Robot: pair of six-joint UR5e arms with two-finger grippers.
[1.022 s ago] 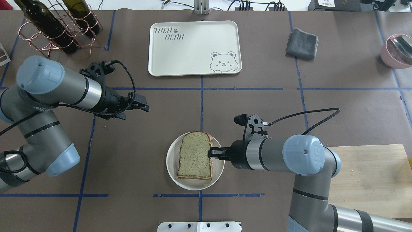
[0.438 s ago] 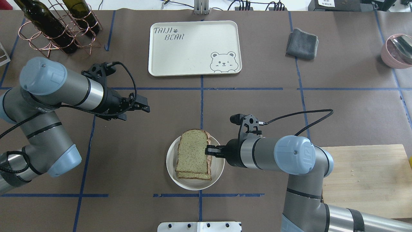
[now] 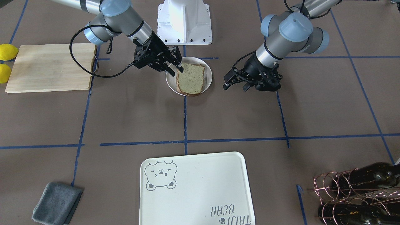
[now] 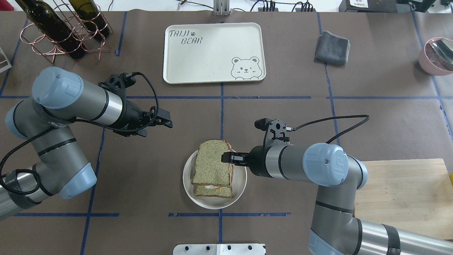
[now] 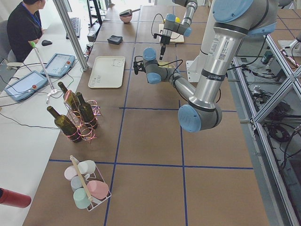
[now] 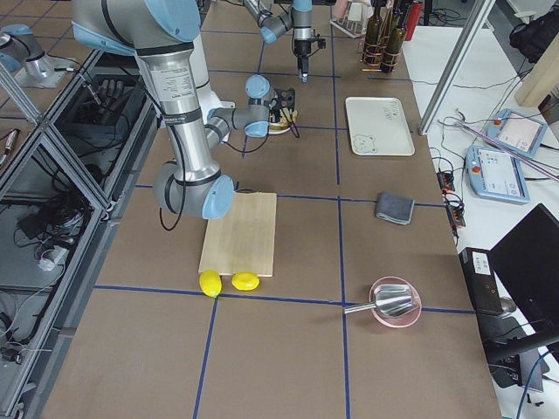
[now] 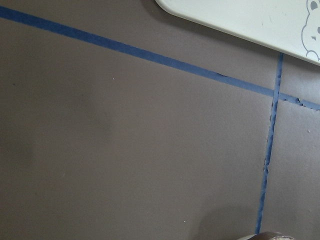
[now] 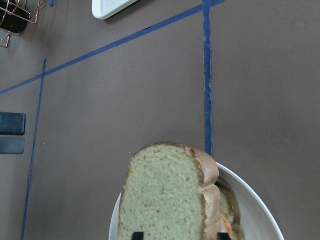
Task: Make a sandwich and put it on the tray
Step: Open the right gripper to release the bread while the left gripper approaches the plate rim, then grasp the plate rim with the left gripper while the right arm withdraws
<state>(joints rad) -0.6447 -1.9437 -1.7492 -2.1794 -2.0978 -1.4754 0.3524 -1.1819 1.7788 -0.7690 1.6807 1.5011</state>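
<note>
The sandwich sits on a round white dish (image 4: 240,184) in the middle of the table. My right gripper (image 4: 226,157) is opening at the right edge of the top bread slice (image 4: 211,163), which sits shifted toward the far side. The lower slice (image 4: 214,191) and a strip of the white egg (image 4: 209,185) show beneath it. In the right wrist view the top slice (image 8: 162,200) fills the gap between the fingertips. My left gripper (image 4: 169,121) is open and empty, left of the dish. The cream bear tray (image 4: 212,53) lies empty at the far centre.
A wooden cutting board (image 4: 400,194) lies at the near right, with lemons (image 3: 6,51) past its end. A grey cloth (image 4: 332,47) and a pink bowl (image 4: 437,55) are at the far right. A copper rack with wine bottles (image 4: 63,32) stands at the far left.
My right gripper has moved toward the far side with the top slice, uncovering the lower slice and egg. My left arm has moved right, toward the dish.
</note>
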